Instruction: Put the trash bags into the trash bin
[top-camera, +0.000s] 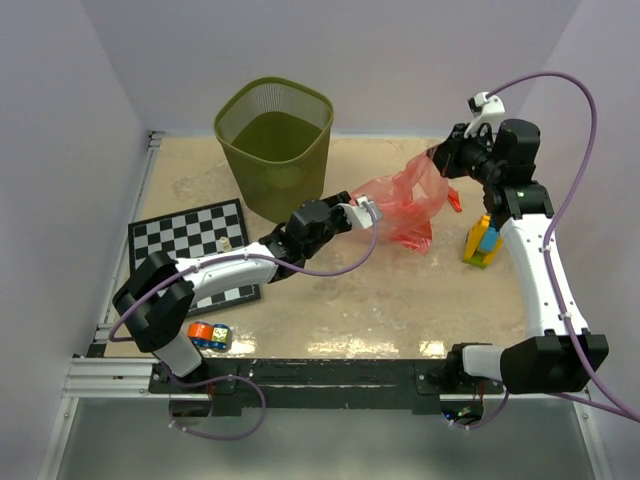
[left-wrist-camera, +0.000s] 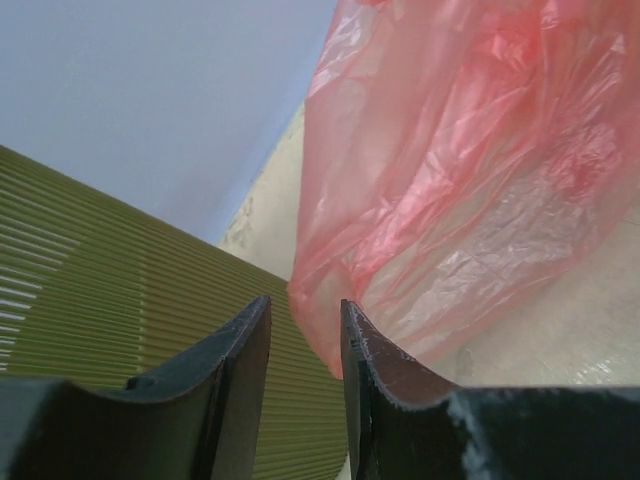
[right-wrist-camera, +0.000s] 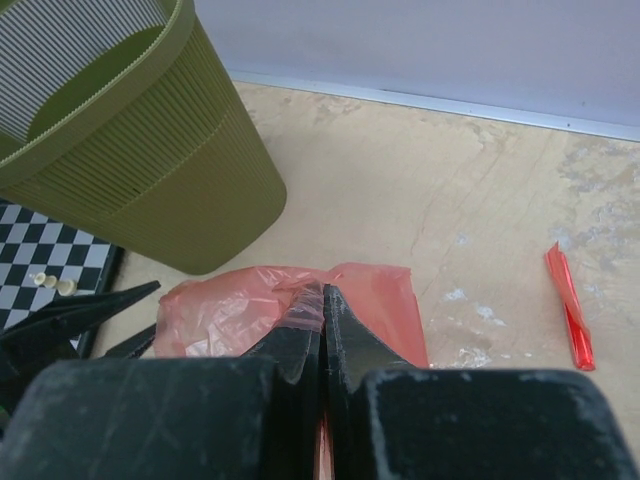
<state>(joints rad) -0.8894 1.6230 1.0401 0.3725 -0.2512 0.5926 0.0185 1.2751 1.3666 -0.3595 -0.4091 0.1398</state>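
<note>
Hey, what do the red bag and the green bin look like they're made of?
The bag is probably thin plastic film, glossy and translucent: it crinkles, and light shows through it. The bin looks like fine mesh, matte olive, with a solid rim. Whether it is metal or plastic, the pictures do not tell.

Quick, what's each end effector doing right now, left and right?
Left end effector: open, jaws apart at the edge of the trash bag.
Right end effector: shut, pinching that trash bag.
</note>
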